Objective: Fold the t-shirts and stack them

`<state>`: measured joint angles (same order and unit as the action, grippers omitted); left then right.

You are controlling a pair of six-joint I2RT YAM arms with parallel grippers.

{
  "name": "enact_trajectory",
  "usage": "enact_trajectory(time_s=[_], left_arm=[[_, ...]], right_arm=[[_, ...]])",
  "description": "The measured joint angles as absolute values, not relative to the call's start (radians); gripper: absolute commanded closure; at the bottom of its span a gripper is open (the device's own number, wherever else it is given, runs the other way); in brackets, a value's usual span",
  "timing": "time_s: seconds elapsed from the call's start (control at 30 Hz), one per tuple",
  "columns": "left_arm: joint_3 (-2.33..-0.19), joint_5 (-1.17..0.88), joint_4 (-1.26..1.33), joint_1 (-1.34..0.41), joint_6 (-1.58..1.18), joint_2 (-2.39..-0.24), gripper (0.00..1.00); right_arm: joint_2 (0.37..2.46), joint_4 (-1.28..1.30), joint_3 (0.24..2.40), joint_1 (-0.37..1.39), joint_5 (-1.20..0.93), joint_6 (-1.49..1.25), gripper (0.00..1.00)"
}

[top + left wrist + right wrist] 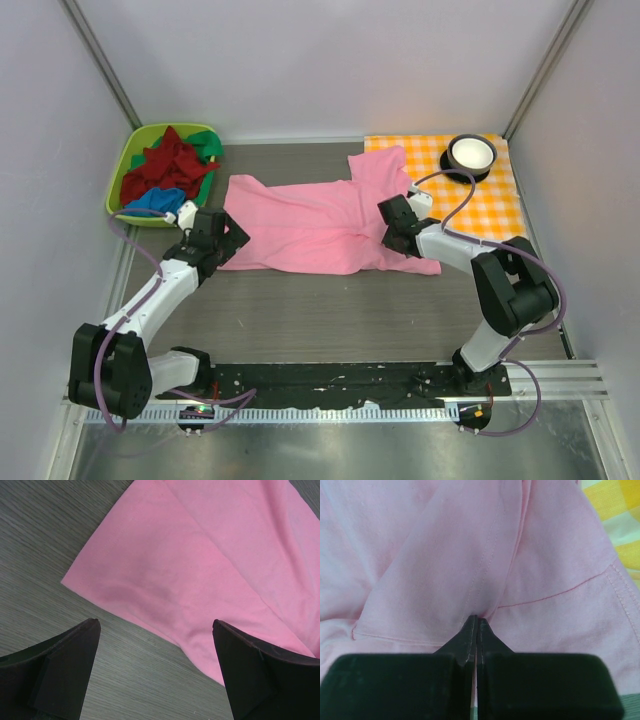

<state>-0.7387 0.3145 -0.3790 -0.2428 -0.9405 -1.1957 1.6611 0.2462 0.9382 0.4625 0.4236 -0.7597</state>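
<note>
Bare grey wood-grain table [320,320] lies open at the near side; lime-green plastic basket [118,182] and white round bowl [471,153] occupy the far corners.

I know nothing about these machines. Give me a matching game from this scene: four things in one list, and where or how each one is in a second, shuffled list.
Things:
1. pink t-shirt
2. green bin
3. left tool
4. right tool

Places or states:
A. shut, pinching pink cloth
B. in the far left corner
C. spread out in the middle
D. wide open, holding nothing

Pairs: 1-C, 2-B, 3-D, 4-A.
</note>
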Motion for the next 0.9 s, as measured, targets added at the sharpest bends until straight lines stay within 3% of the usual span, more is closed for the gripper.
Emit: enact_trajectory(time_s=[0.07, 0.17, 0.33, 0.47, 0.9], left_arm=[[-0.739, 0.315, -0.379, -0.243, -0.939, -1.196, 0.0], [-0.739, 0.315, -0.379, -0.243, -0.938, -1.196, 0.0], [-0.739, 0.314, -0.379, -0.243, -0.938, -1.196, 0.0], [-0.739, 0.314, -0.38, -0.243, -0.938, -1.196, 0.0], [-0.739, 0.315, -0.384, -0.243, -0.935, -1.196, 0.0]], right_arm=[[1.661, 0.245, 0.938, 0.463, 0.424, -0.761, 0.66], [1.661, 0.247, 0.938, 0.463, 0.424, -0.759, 0.55], [1.647, 0.258, 0.938, 0.475, 0.434, -0.755, 0.56], [1.631, 0.259, 0.937, 0.483, 0.447, -0.755, 0.62], [1.633, 0.25, 0.917, 0.484, 0.445, -0.756, 0.61]])
